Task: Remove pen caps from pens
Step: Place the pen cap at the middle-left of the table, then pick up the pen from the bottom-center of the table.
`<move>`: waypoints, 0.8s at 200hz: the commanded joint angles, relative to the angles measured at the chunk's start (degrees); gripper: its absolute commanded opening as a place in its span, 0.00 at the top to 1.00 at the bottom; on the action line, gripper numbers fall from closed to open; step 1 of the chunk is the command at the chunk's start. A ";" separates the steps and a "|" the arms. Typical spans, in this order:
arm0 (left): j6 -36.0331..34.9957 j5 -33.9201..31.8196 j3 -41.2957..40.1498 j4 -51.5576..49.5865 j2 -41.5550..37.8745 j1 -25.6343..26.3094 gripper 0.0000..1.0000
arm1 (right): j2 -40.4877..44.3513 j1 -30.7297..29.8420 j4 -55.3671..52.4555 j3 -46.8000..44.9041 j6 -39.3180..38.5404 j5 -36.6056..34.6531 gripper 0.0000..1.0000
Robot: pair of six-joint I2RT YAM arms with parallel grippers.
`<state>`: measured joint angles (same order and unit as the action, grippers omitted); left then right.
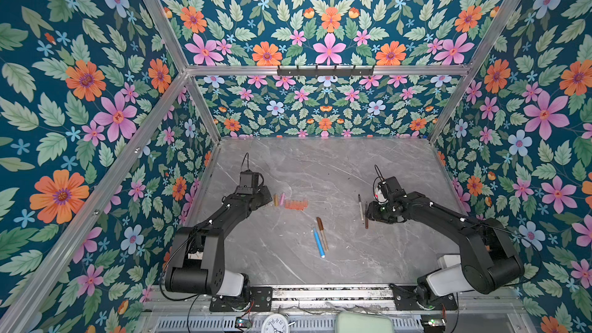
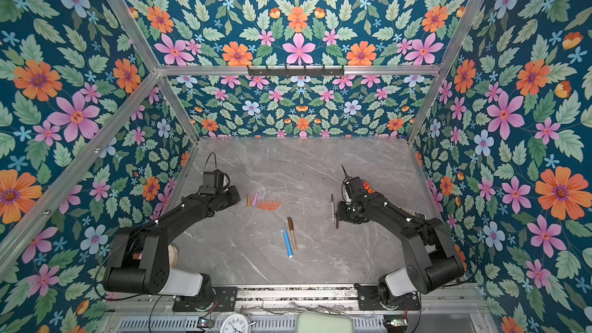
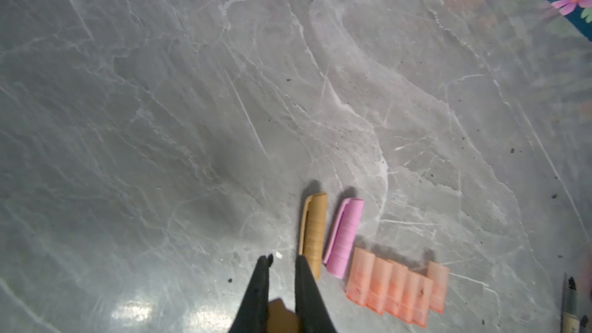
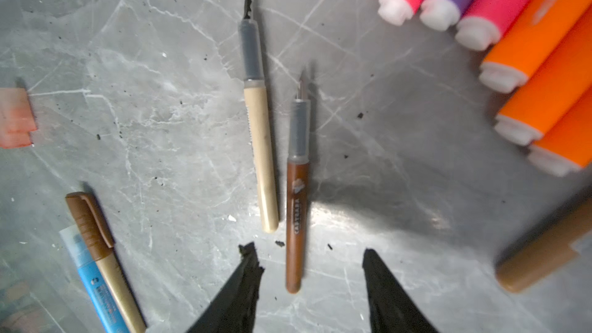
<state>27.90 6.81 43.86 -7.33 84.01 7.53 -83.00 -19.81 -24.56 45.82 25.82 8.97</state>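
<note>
My left gripper (image 3: pixel 282 259) is shut on a brown pen cap (image 3: pixel 282 312) held deep between its fingers, just beside a tan-gold cap (image 3: pixel 314 235), a pink cap (image 3: pixel 342 235) and a row of several orange-red caps (image 3: pixel 397 289). My right gripper (image 4: pixel 307 251) is open over the table, with the tail of an uncapped brown pen (image 4: pixel 296 193) lying between its fingers. An uncapped cream pen (image 4: pixel 259 155) lies beside it. A gold pen with a brown cap (image 1: pixel 322 233) and a capped blue pen (image 1: pixel 318 243) lie mid-table. Several orange, pink and purple pens (image 4: pixel 528 59) lie grouped by the right arm.
Floral walls with aluminium posts (image 1: pixel 205 113) close in the grey marble table (image 1: pixel 320 168) on three sides. Another tan-brown pen (image 4: pixel 544 257) lies near the right gripper. Past the front rail are a white clock (image 1: pixel 275 323) and a pale green object (image 1: pixel 365 323).
</note>
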 commanded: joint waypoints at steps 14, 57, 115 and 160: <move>-1.71 3.37 1.41 2.71 4.93 -0.85 1.00 | 3.52 -0.07 -4.26 0.93 -1.34 -2.72 0.44; -1.40 8.68 2.66 5.63 10.73 -0.94 0.81 | 8.64 -10.76 -5.09 0.80 2.18 -3.53 0.49; -0.70 8.64 1.67 5.95 9.78 -0.94 0.60 | -0.86 -33.84 -0.68 4.54 11.99 -8.15 0.53; 0.59 9.11 0.08 4.44 1.84 -0.85 0.60 | -13.81 -39.16 -1.48 11.57 12.40 -9.51 0.54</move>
<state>27.88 15.44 44.38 -2.39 90.00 6.66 -92.84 -57.91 -26.02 55.33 36.86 1.32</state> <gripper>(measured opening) 0.399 0.465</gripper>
